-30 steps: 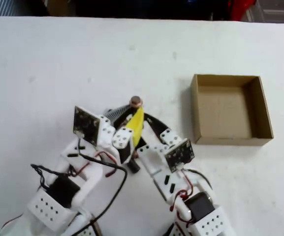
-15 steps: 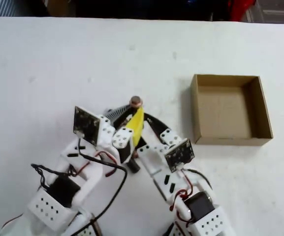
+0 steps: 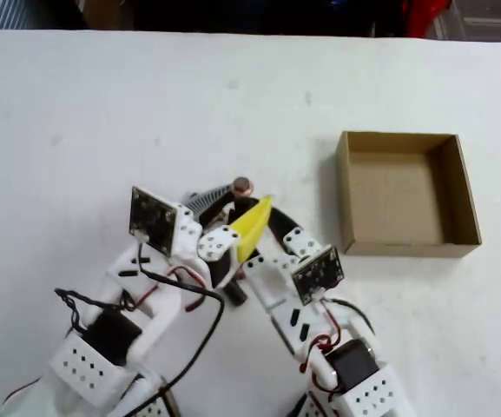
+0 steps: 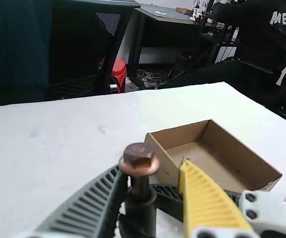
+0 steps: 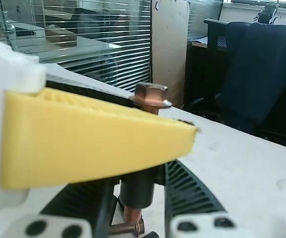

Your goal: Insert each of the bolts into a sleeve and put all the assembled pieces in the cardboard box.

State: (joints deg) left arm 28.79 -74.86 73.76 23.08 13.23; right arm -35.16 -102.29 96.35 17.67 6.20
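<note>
A copper bolt point(image 3: 242, 185) stands upright in a black sleeve point(image 4: 140, 206) at the table's middle, its hex head point(image 4: 139, 157) on top. My right gripper point(image 3: 247, 207) is shut on the sleeve point(image 5: 137, 191), one black finger on each side. My left gripper point(image 3: 237, 200) is open around the bolt: the grey finger point(image 4: 95, 203) lies close beside it and the yellow finger point(image 4: 204, 198) stands apart from it. In the right wrist view that yellow finger point(image 5: 93, 139) crosses in front of the bolt point(image 5: 150, 95). The cardboard box point(image 3: 406, 249) sits to the right, with nothing inside.
Both arms crowd together near the table's front edge, with cables point(image 3: 181, 295) trailing from the left one. The box's near wall point(image 4: 158, 147) is a short way beyond the bolt. Bare white table point(image 3: 102, 113) stretches to the left and back.
The left gripper's yellow finger has swung off the bolt toward the box, so it now stands open. The bolt stays upright in the sleeve held by the right gripper.
</note>
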